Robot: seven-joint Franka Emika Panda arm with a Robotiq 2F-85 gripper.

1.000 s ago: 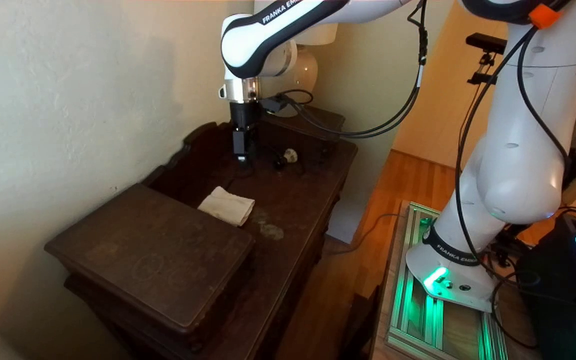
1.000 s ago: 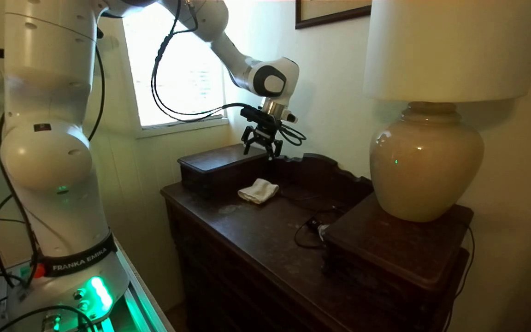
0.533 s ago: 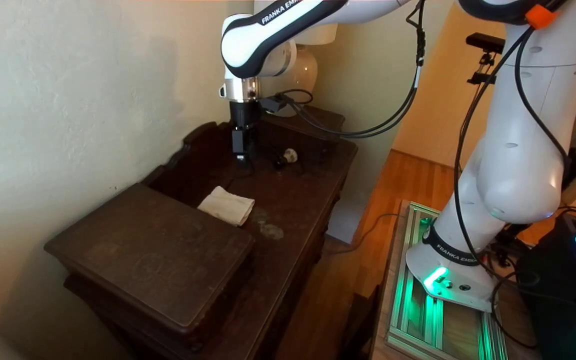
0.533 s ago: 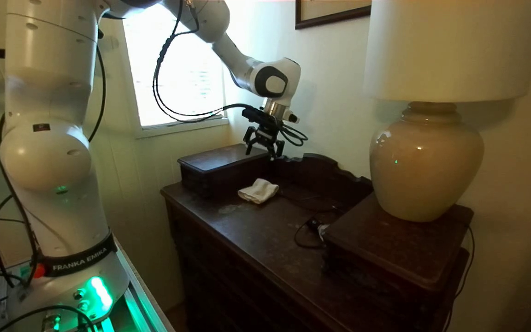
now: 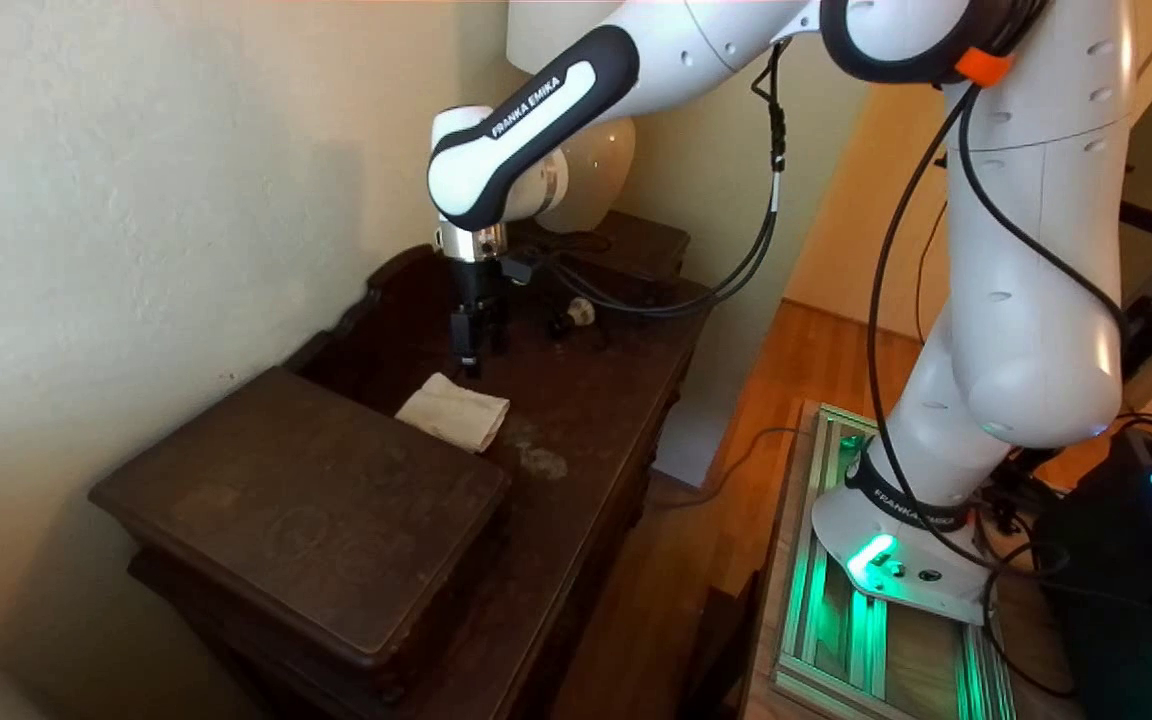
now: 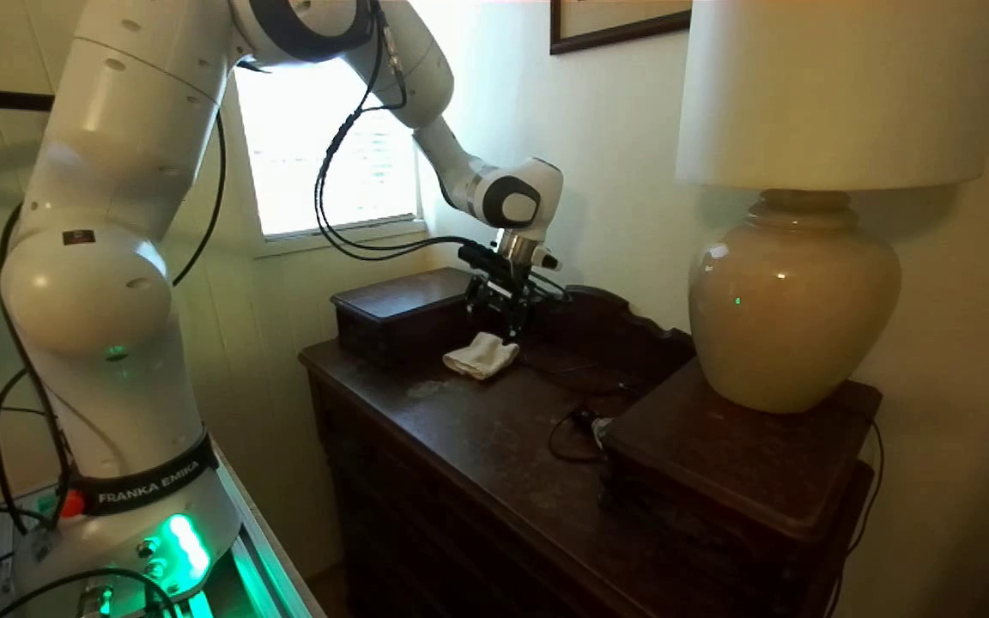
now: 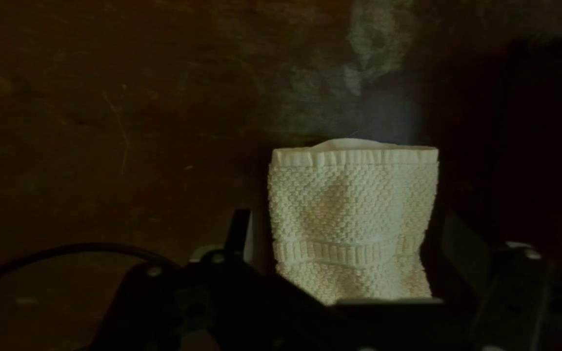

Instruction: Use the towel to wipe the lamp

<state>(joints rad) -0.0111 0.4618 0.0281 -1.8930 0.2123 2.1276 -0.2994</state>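
Note:
A folded white towel (image 5: pixel 453 412) lies on the dark wooden dresser, beside its raised end box. It also shows in an exterior view (image 6: pixel 482 356) and in the wrist view (image 7: pixel 354 204), where its lower edge is hidden behind the gripper. My gripper (image 6: pixel 492 318) points down just above the towel. In the wrist view the gripper (image 7: pixel 354 239) is open, with one finger on each side of the towel and nothing held. The lamp has a round beige ceramic base (image 6: pixel 795 300) and a white shade (image 6: pixel 838 94). It stands on the dresser's other raised box, partly behind the arm (image 5: pixel 596 170).
The dresser top (image 6: pixel 512 446) has a raised box (image 5: pixel 306 510) near the towel and another under the lamp (image 6: pixel 743 446). A carved backboard (image 6: pixel 606 309) runs along the wall. A black cord with a plug (image 6: pixel 585 418) lies near the lamp's box.
My gripper has come down to just above the towel, and the arm has leaned forward. The fingers stay apart. The towel and lamp have not moved.

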